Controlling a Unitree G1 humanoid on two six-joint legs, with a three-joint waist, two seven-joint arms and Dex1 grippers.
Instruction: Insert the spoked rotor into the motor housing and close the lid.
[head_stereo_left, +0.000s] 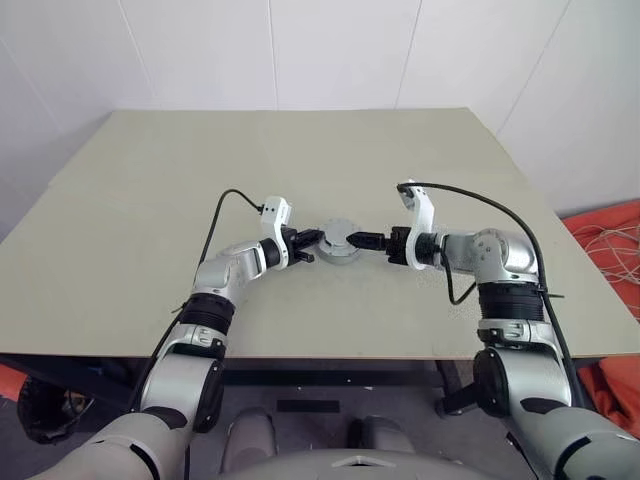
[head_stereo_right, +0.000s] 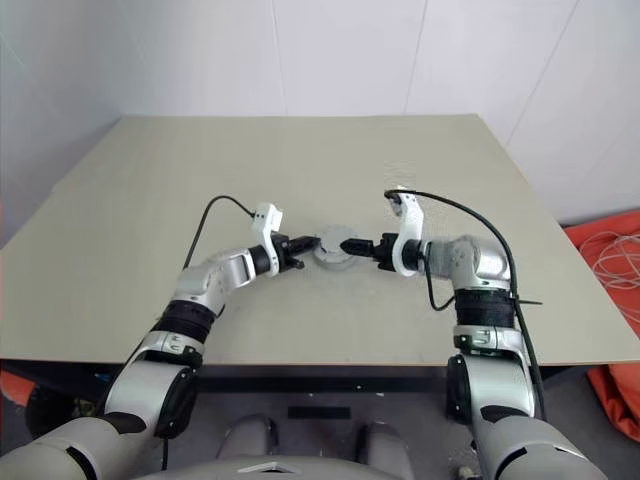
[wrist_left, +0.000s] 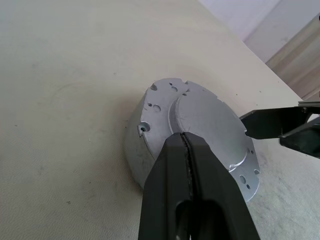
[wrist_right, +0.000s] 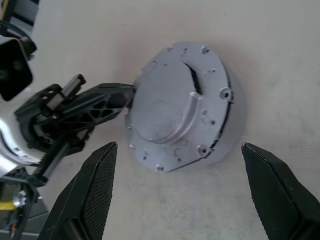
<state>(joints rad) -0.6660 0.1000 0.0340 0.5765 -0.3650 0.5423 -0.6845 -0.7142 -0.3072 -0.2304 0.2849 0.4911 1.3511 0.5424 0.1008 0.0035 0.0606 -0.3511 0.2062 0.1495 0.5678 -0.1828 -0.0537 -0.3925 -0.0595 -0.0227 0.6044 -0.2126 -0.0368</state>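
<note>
The motor housing stands near the middle of the table with the lid lying over it, plain silver-grey side up. The spoked rotor is hidden. My left gripper is shut, and its joined tips rest at the lid's left edge. The left wrist view has those tips over the lid's near rim. On the other side, my right gripper is open and empty, its tips just right of the housing. In the right wrist view the right gripper has the lid straight ahead of its spread fingers.
The beige table stretches wide around the housing, with its front edge close to me. Orange fabric with pale cables lies on the floor off the table's right side. White walls stand behind.
</note>
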